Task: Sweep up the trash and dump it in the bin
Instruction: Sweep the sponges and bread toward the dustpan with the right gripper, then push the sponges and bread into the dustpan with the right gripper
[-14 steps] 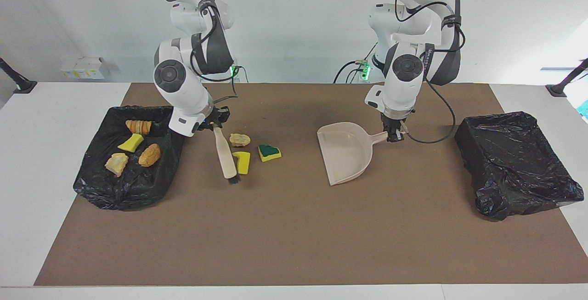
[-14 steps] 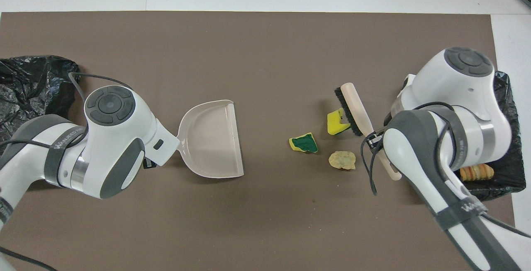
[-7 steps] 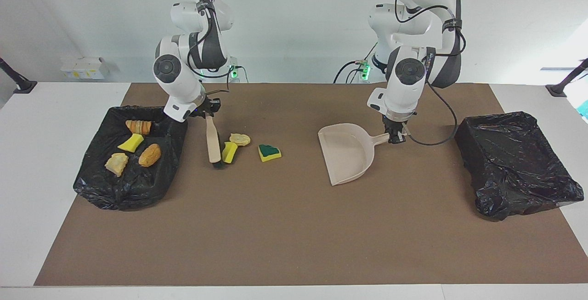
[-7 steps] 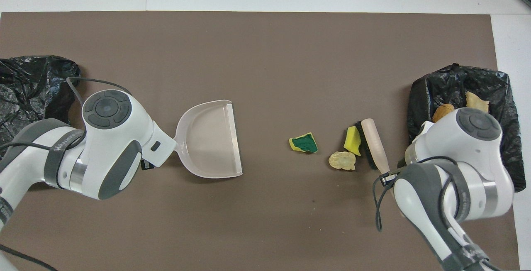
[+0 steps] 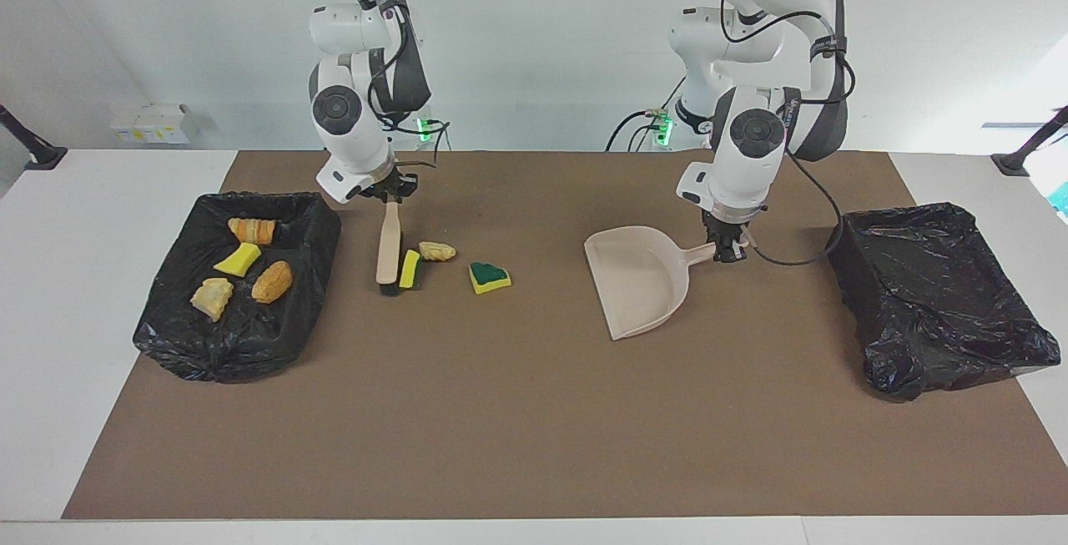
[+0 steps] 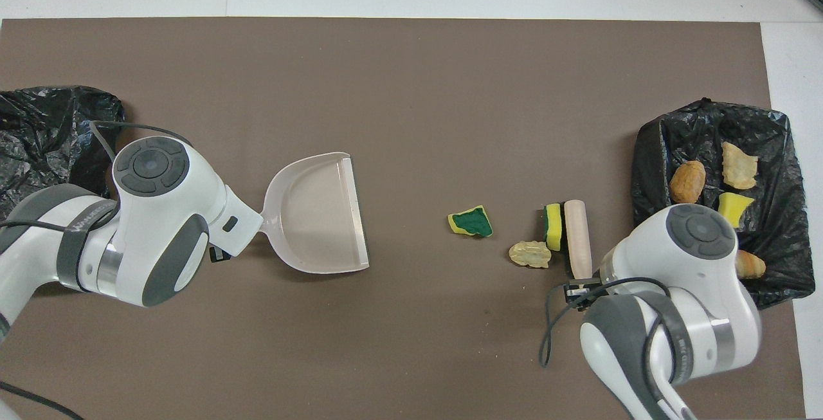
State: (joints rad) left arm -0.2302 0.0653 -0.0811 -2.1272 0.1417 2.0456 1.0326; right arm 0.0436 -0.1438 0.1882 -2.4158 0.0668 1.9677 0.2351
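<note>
The right gripper, upper left of the facing view, is clamped on the hand brush, bristles against the yellow sponge piece. The left gripper grips the dustpan, mouth facing the scraps to receive them.

**7 scraps of trash: 3 on the mat, 4 in the bin**

3 pieces lie on the brown mat, toward the right arm's end of the table. A yellow sponge piece stands on edge, touching the black bristles of the brush. Just beside it lies a tan bread-like lump. The green-topped sponge wedge lies apart from both, green face up.

4 more rest in the black-lined bin: an orange-brown lump, a yellow sponge piece, a brown lump and a pale tan lump.
</note>
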